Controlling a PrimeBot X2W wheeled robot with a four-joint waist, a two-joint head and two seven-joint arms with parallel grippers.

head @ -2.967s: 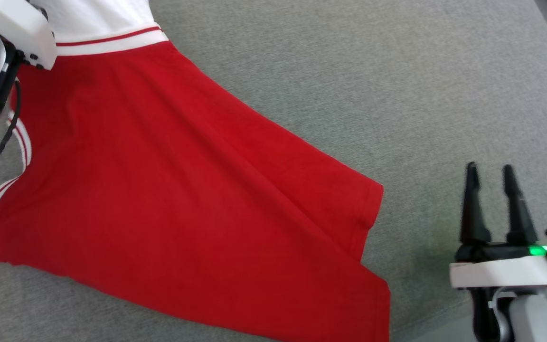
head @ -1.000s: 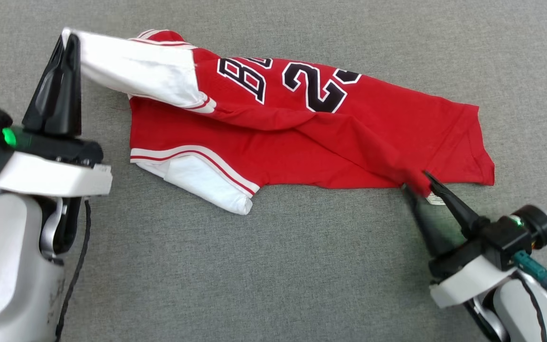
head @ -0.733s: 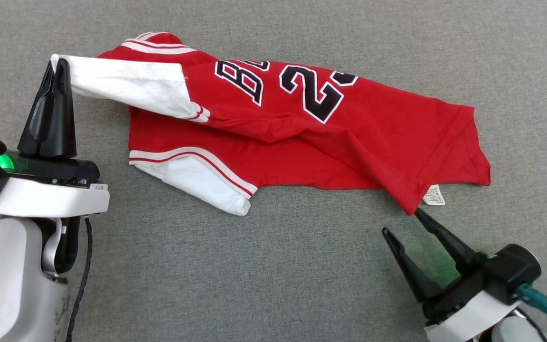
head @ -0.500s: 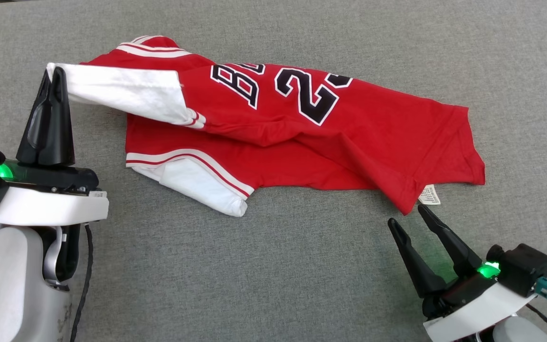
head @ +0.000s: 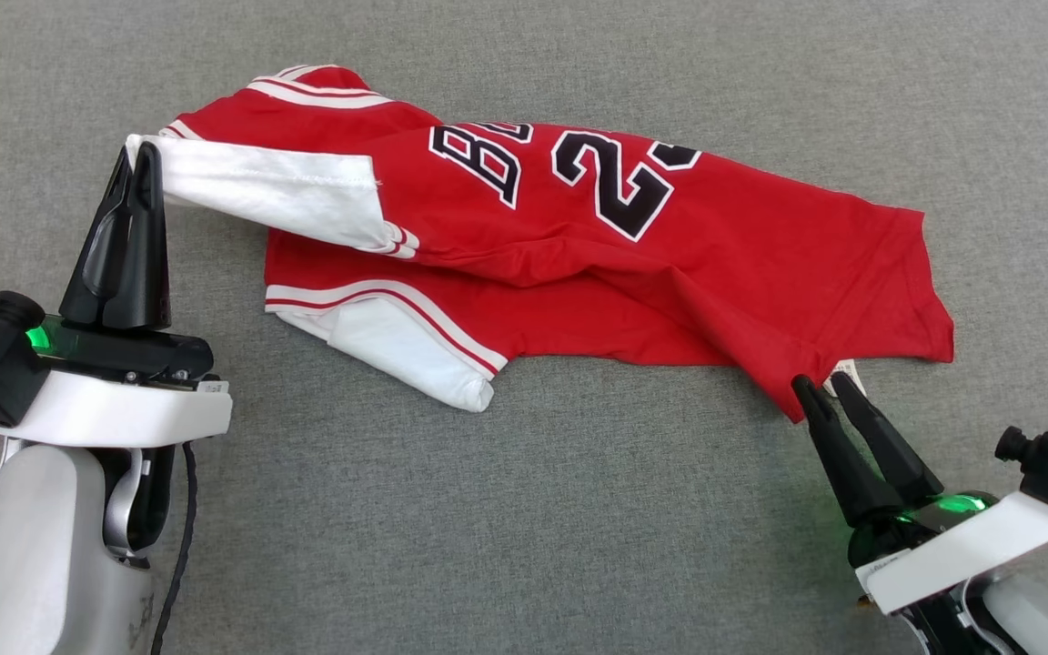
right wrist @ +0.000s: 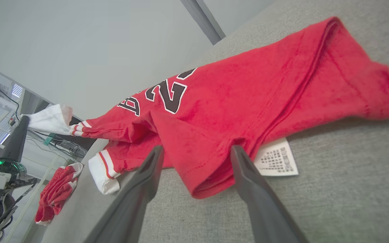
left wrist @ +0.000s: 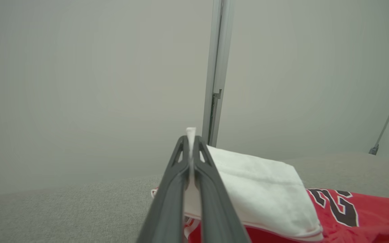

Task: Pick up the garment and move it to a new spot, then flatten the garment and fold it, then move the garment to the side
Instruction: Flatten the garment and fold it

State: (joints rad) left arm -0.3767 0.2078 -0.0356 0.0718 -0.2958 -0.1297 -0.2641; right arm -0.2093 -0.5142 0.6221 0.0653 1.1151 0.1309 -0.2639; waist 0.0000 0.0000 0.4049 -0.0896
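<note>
Clamped shut with the left gripper [head: 138, 155] on the end of the white sleeve [head: 278, 186] of the red garment [head: 670, 264], lifted clear of the bench [head: 524, 509] toward its left edge. Spread open with the right gripper [head: 817, 384], straddling the folded hem corner without pinching it, beside the white label [right wrist: 275, 158]. Sprawled rumpled across the bench's far middle, numbers upward.

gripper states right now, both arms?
Left gripper: shut on the white sleeve of the jersey.
Right gripper: open, fingers either side of the red hem corner, gripping nothing.
</note>
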